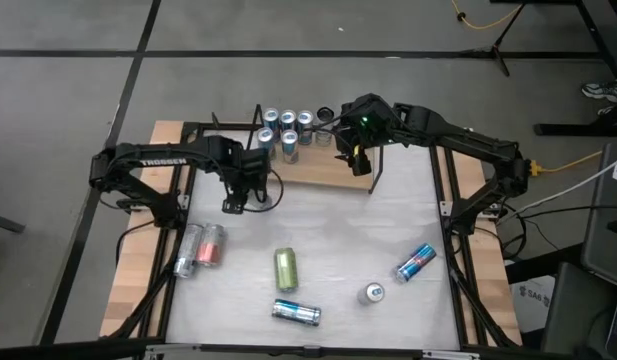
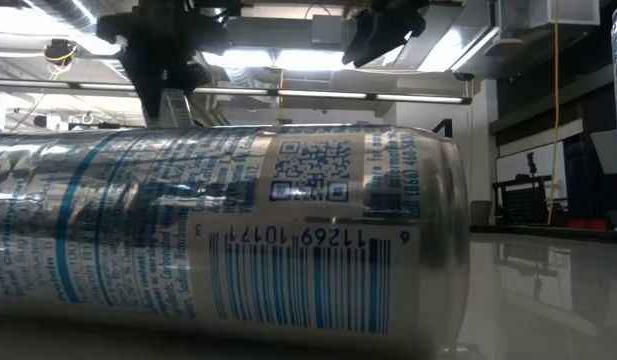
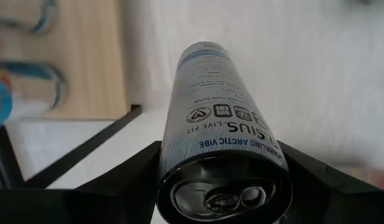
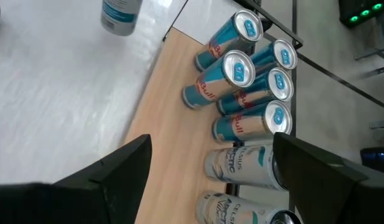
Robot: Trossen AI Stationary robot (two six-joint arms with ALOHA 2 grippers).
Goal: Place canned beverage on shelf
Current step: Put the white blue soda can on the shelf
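Observation:
My left gripper [image 1: 235,200] is opening around a silver can with blue print [image 3: 210,106], over the white table just in front of the shelf's left end. The same can shows in the right wrist view [image 4: 120,15]. The shelf [image 1: 323,168] is a light wooden board with thin black wire end frames at the table's far side. Several blue and silver cans [image 1: 288,130] stand upright on it by their bases, toward its left end. My right gripper [image 1: 354,152] is open and empty above the board, right of those cans [image 4: 248,93]. My left gripper has the can's side wall just below its top end [image 3: 179,146] between its two fingers [image 3: 132,183]. The fingers come from above, pointing down along the can. The can stands upright below them, tab end up. Whether its base touches the table I cannot tell.
Loose cans are on the white table: two pink and silver ones [image 1: 199,250] at the left, a green one [image 1: 286,268], a silver-blue one [image 1: 295,312] lying near the front and filling the low view [image 2: 218,230], an upright one [image 1: 372,293], and a blue-red one [image 1: 415,262].

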